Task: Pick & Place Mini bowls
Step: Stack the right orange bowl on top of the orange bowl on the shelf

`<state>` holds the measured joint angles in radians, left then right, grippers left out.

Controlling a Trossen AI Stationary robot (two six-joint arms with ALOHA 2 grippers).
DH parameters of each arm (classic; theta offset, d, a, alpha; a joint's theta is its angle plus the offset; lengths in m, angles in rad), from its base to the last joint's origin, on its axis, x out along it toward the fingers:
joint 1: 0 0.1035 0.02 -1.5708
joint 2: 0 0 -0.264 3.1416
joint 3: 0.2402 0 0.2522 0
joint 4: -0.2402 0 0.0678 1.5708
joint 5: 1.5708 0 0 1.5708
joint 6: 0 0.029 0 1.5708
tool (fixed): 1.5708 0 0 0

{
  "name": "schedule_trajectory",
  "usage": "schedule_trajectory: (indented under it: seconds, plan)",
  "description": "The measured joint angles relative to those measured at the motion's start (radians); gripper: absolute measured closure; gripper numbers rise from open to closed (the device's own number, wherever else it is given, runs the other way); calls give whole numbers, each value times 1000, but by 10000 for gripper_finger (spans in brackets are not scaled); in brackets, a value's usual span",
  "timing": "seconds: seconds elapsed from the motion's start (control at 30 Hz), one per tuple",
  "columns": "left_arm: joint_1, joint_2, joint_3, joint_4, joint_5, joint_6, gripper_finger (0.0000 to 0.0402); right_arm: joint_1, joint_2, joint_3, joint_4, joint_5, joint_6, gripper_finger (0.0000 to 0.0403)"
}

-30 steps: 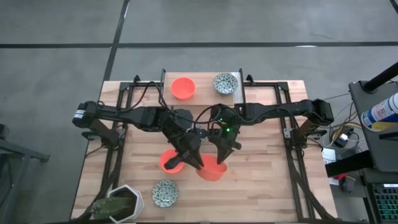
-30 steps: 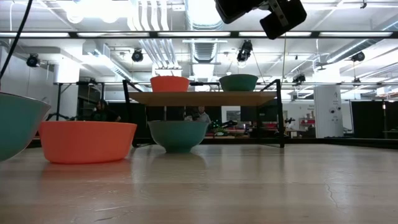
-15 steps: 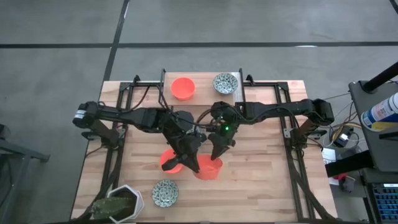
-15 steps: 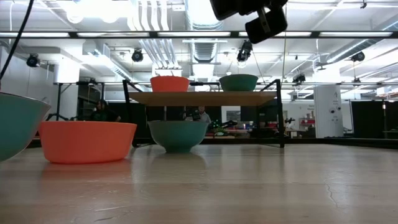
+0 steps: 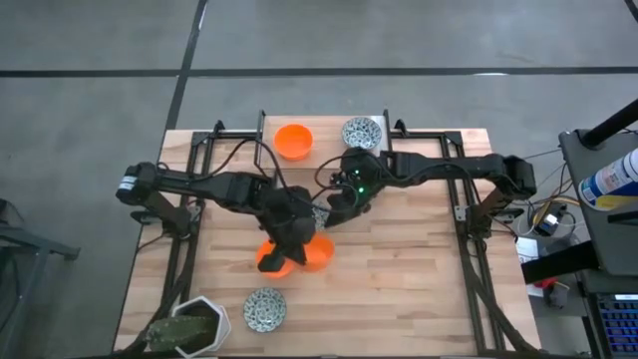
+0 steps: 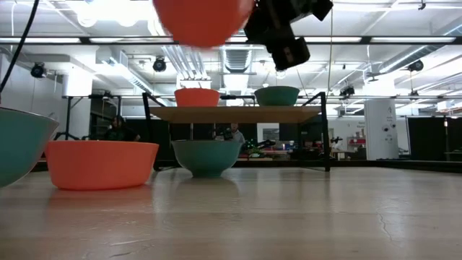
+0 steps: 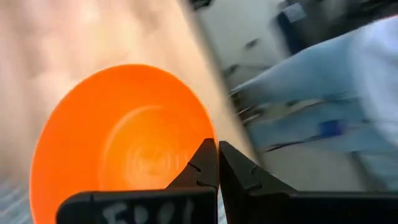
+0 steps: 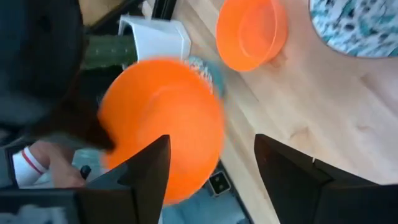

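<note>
An orange mini bowl point(image 5: 319, 255) hangs in the air over the table's middle, and my left gripper point(image 5: 297, 247) is shut on it; the low view shows it high up point(image 6: 202, 18). My right gripper point(image 5: 330, 211) point(image 8: 211, 174) stands open just beyond it, holding nothing. A second orange bowl point(image 5: 270, 258) and a speckled bowl point(image 5: 264, 308) rest on their bases on the table. Another speckled bowl point(image 6: 206, 156) stands under the arms. On the far shelf point(image 5: 324, 150) sit an orange bowl point(image 5: 293, 140) and a speckled one point(image 5: 361, 132). My left gripper pinches the orange bowl's rim point(image 7: 210, 144) between its two fingers, one finger point(image 7: 200, 169) over the hollow and the other outside the wall. The fingers reach it from above, slanting. The bowl is lifted clear of the table, its hollow turned toward the wrist.
A white plant pot point(image 5: 195, 324) stands at the near left corner. Dark frame rails point(image 5: 189, 239) run along both sides of the table. Bare wood point(image 5: 409, 289) lies at the near right.
The orange bowl has passed in the air from my right gripper to my left. The left gripper has shut on its rim and carried it a little toward the table's left edge. The right gripper has opened, let go and drawn back toward the far edge.
</note>
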<state>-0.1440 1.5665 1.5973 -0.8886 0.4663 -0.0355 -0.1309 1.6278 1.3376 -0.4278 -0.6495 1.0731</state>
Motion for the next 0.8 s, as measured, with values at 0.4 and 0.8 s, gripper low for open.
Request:
schedule_trajectory:
  seconds: [0.4,0.8]
  plan:
    - [33,-79,0,-230,-665,69,401,-5,-76,-1,-2,85,-49,165]
    - [276,-127,2,-142,-834,95,401,16,-138,-1,-1,217,-95,166]
